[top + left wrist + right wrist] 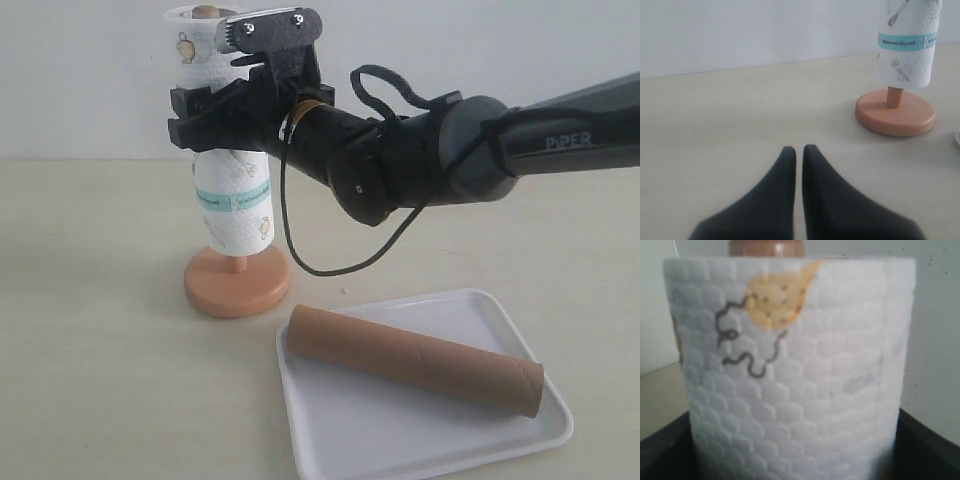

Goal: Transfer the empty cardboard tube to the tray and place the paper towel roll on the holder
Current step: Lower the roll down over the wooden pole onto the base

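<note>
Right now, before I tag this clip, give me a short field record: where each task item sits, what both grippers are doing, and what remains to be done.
cardboard tube: lying slantwise in the tray
paper towel roll: threaded on the dowel of the holder, its bottom above the base, bare dowel showing between
right gripper: closed around the roll's upper part
left gripper: shut, empty, over the table
remaining: probably lower the roll onto the base, then release

Exterior: raised, whole scene faced. Left wrist: low, holder (895, 115) seen farther off. Right wrist: paper towel roll (790, 380) framed close; shared throughout.
</note>
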### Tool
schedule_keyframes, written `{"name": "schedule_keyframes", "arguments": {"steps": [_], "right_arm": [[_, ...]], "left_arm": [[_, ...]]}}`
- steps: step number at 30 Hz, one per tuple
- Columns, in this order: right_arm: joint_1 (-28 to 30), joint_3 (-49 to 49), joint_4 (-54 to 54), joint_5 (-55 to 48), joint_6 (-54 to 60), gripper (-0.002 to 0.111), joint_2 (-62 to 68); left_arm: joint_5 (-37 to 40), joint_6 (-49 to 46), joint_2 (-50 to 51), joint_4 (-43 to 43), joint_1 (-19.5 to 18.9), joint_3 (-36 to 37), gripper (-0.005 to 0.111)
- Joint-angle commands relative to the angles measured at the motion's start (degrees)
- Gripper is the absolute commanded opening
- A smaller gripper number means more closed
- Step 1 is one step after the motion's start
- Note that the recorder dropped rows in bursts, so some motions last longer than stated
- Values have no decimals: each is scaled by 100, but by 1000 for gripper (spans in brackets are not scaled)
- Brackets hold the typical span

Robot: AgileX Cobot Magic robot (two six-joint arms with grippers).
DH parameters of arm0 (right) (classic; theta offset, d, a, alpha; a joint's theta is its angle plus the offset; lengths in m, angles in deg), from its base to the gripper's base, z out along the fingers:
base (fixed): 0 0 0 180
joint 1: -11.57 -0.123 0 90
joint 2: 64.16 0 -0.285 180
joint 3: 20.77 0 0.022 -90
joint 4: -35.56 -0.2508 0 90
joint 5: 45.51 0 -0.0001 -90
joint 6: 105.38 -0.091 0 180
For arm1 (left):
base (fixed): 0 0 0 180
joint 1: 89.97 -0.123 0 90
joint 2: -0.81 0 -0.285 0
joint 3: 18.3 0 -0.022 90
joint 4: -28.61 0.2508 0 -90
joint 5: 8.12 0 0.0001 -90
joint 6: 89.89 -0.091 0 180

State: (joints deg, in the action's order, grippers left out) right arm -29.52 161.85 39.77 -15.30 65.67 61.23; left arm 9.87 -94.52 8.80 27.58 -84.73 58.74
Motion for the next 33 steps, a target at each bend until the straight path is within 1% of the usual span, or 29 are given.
{"name": "schedule_keyframes", "arguments": {"steps": [1,18,20,22,24,25,26,28,29,30,31,33], "right_arm": [[52,14,-275,206,149,0,57],[52,14,-511,123,245,0,305],[52,14,-537,125,245,1,305],[52,14,-537,125,293,10,305],[52,14,-537,125,331,24,305],[52,14,-537,125,331,37,305],[52,14,-537,109,331,47,305],[52,14,-537,8,331,73,305],[52,14,-588,-41,331,82,305],[52,14,-659,-80,331,88,305],[52,14,-687,-118,347,89,305],[52,14,-687,-143,372,87,305]], "left_arm": [[7,-17,-21,-46,-9,18,4],[7,-17,-21,-46,-9,18,4],[7,-17,-21,-46,-9,18,4],[7,-17,-21,-46,-9,18,4],[7,-17,-21,-46,-9,18,4],[7,-17,-21,-46,-9,18,4],[7,-17,-21,-46,-9,18,4],[7,-17,-21,-46,-9,18,4],[7,-17,-21,-46,-9,18,4],[7,-17,-21,-46,-9,18,4],[7,-17,-21,-46,-9,18,4],[7,-17,-21,-46,-9,18,4]]}}
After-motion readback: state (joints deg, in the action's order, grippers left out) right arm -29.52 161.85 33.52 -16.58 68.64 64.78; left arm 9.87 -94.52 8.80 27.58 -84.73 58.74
